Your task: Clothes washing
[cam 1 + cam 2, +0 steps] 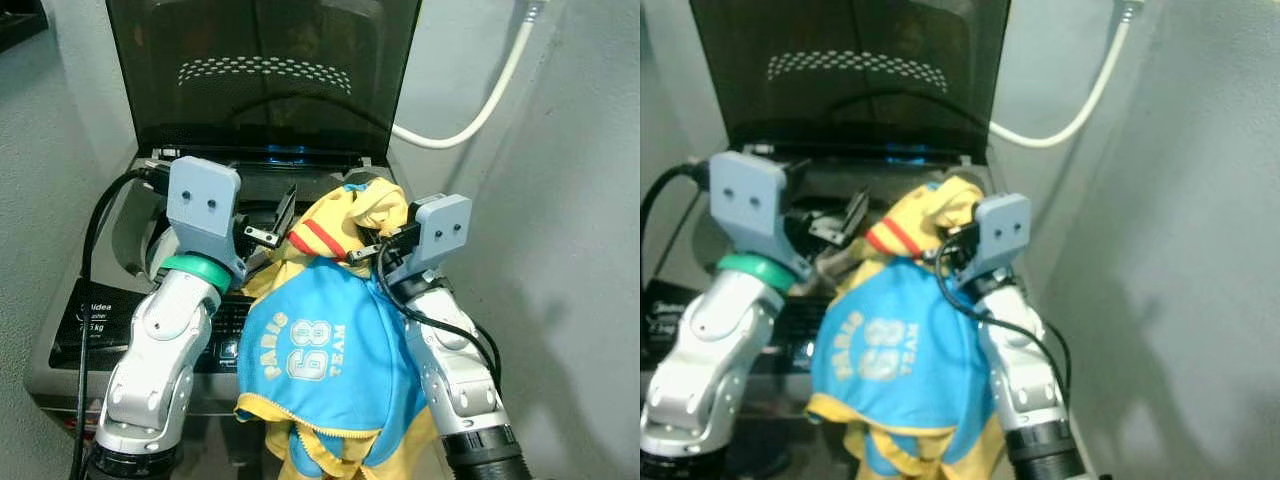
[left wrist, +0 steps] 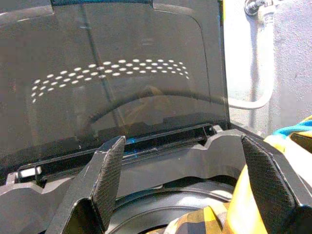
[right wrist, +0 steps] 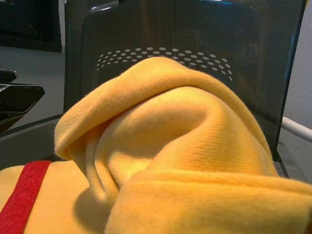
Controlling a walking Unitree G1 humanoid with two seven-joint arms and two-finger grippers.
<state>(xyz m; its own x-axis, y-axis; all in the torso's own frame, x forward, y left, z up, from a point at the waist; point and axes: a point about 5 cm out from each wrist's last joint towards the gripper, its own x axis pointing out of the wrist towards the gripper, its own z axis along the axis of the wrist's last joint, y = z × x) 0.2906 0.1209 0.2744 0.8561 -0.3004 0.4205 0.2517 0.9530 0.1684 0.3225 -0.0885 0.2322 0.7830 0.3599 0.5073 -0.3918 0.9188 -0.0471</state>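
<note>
- The garment (image 1: 335,350), a blue and yellow top with "PARIS 68 TEAM" printed on it, hangs in front of the open washing machine (image 1: 120,250). Its upper part is bunched at the rim of the drum opening, toward 12 o'clock; the rest droops toward 6 o'clock, over the control panel (image 1: 90,320) and below the machine's front edge.
- By the look of it the cloth is soft, light and floppy. It folds on itself and will sag wherever it is not held, so a loose tail could catch on the rim.
- The thick yellow bunch beside the red stripe (image 1: 318,238) looks like the best place to take hold; a second grip lower on the blue panel would help lift the hanging part into the drum.
- The right gripper (image 1: 375,250) is at about 3 o'clock of the bunch, forearm rising from 5 o'clock, wrist bent inward toward the machine. It appears closed on the yellow fabric, which fills the space right ahead of its wrist camera.
- The left gripper (image 1: 272,222) reaches in from 7 o'clock, elbow low, and points over the drum toward the raised lid (image 1: 260,70). Its fingers (image 2: 109,170) stand wide apart and hold nothing, with yellow cloth just beside one finger.
</note>
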